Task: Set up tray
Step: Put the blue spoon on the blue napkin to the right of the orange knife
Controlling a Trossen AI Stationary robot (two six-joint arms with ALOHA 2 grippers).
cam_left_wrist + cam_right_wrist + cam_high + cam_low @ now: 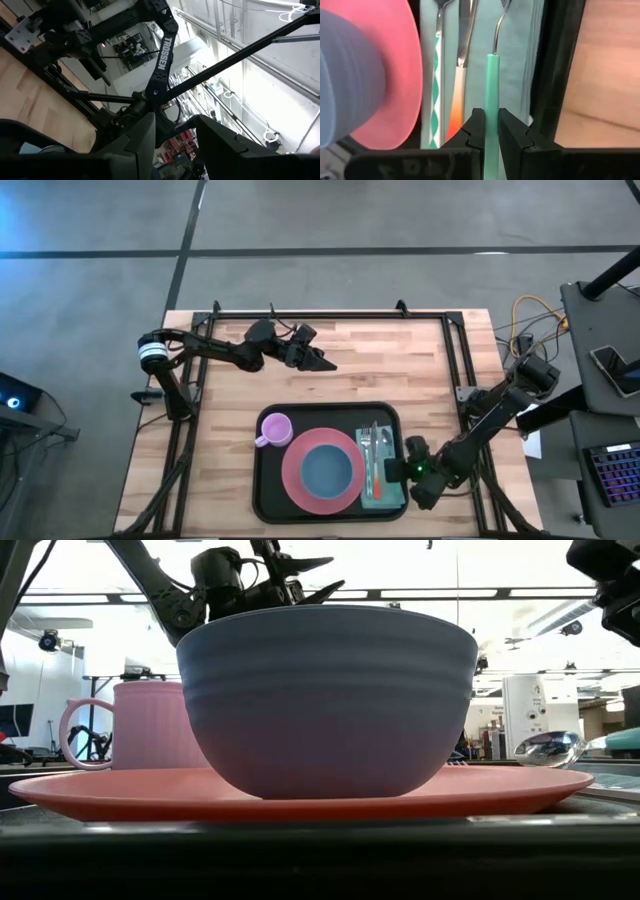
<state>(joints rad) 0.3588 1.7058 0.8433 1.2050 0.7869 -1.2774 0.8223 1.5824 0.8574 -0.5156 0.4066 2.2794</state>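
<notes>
The black tray (262, 502) sits at the table's near middle. It carries a pink mug (275, 428), a pink plate (296, 482) with a blue bowl (327, 470) standing on it, and a teal napkin (396, 496). A fork (437, 75), a knife (459, 85) and a green-handled spoon (492, 75) lie side by side on the napkin. My right gripper (408, 470) (491, 127) is at the tray's right edge, shut on the spoon. My left gripper (322, 361) (175, 142) is open, raised over the table's far side. My right gripper pinches the spoon's green handle (491, 102) near its free end, one finger (476, 125) on each side of it. The fingers come down from above. The spoon's bowl end points away over the napkin; I cannot tell whether the spoon is lifted off it.
The tray's right rim (555, 75) runs close beside the right fingers, with bare wood (610, 75) beyond it. The plate's edge (412, 65) is just past the fork. A black frame rail (330, 315) borders the table's far side.
</notes>
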